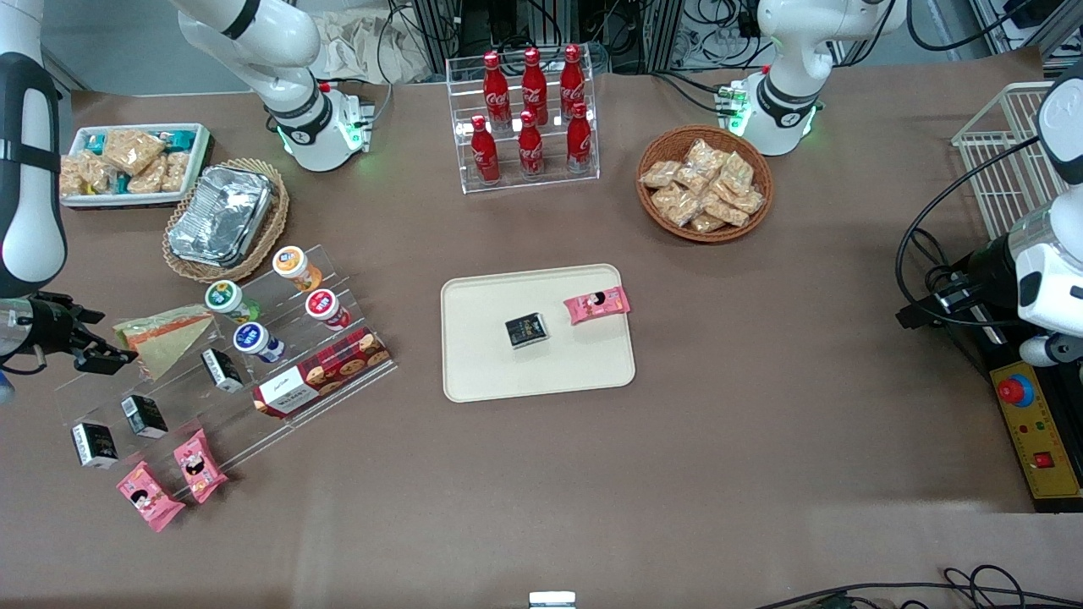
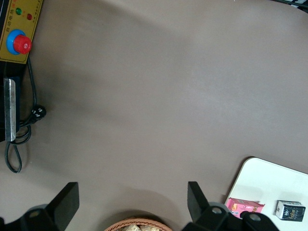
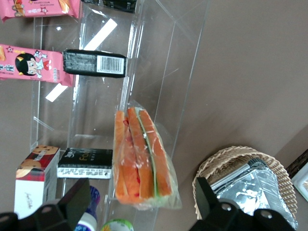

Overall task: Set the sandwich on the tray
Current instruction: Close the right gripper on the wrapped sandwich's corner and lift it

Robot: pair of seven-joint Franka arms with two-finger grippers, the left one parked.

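Observation:
The sandwich, a wrapped triangular wedge with orange and green filling, lies on the upper step of a clear acrylic stepped shelf toward the working arm's end of the table. My right gripper is right beside the sandwich's wide end, but well above it. In the right wrist view the sandwich lies lengthwise between my open fingers, which do not touch it. The cream-beige tray lies flat mid-table, well away from the shelf, and holds a pink snack packet and a small black box.
The shelf also holds small cups, black boxes, a cookie box and pink packets. A foil container in a wicker basket and a white tub of snacks stand farther from the camera. Cola bottles and a cracker basket stand farther back.

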